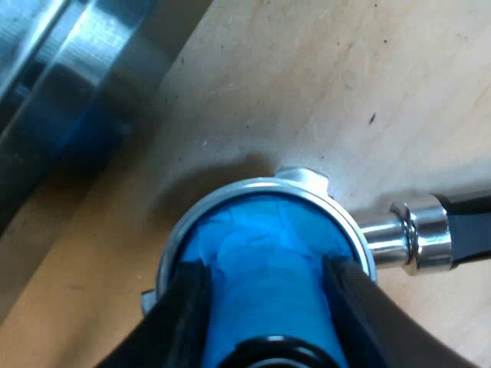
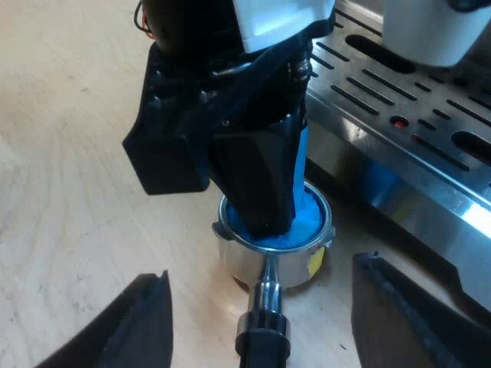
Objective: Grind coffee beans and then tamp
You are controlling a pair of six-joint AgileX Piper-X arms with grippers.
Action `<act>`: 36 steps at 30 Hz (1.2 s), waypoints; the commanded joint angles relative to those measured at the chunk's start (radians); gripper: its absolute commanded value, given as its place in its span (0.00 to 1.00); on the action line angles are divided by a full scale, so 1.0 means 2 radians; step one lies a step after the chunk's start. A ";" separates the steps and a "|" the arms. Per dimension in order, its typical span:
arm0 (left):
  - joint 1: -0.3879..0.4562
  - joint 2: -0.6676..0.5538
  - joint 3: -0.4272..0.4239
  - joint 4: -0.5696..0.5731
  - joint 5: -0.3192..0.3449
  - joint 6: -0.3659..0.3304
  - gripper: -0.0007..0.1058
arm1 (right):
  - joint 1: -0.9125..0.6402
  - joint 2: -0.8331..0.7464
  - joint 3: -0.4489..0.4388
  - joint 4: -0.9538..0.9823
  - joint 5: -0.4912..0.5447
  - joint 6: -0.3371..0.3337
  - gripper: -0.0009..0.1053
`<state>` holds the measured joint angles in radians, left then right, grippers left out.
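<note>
The blue tamper [image 1: 253,230] stands upright in the basket of the metal holder [image 2: 244,264], its long axis straight up from the counter [image 2: 69,153]. Its broad blue base fills the round basket almost to the bright rim. Its surface is a matt, slightly creased blue, and the narrower blue stem rises out of the basket.

The left gripper [image 1: 265,268] comes down on it from above and is clamped on the stem, one black finger on each side.

The holder sits with its basket on the wooden counter. A small lug juts from the rim, and a yellow patch shows on the basket's polished wall. Its long axis lies level: a chrome neck leaves the basket and runs into the dark handle [image 2: 265,337], which points toward the right gripper [image 2: 262,268] and runs roughly along the machine's front.

The right gripper's fingers are spread wide apart, one on each side of the handle, with a clear gap to it on both sides.

Just beside the basket is the espresso machine [image 2: 399,192], its steel front edge and slotted drip grille [image 2: 383,84] in sight. A white rounded part of the left arm hangs in front of the grille.
</note>
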<state>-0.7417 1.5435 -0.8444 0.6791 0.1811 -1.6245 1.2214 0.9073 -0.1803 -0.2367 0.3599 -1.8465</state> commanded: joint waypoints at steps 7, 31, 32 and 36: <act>-0.004 0.004 0.035 0.033 -0.033 -0.004 0.01 | 0.000 -0.001 -0.001 -0.007 -0.003 -0.007 0.52; -0.004 -0.057 -0.026 0.050 -0.033 -0.004 0.01 | 0.000 -0.001 -0.001 -0.007 -0.003 -0.007 0.52; -0.004 -0.057 -0.029 0.055 -0.033 -0.004 0.01 | 0.000 -0.001 -0.001 -0.007 -0.003 -0.007 0.52; -0.004 -0.062 -0.041 0.069 -0.033 -0.004 0.01 | 0.000 -0.001 -0.001 -0.007 -0.003 -0.007 0.52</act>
<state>-0.7444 1.4405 -0.9098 0.7989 0.1332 -1.6245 1.2214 0.9073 -0.1803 -0.2367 0.3599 -1.8465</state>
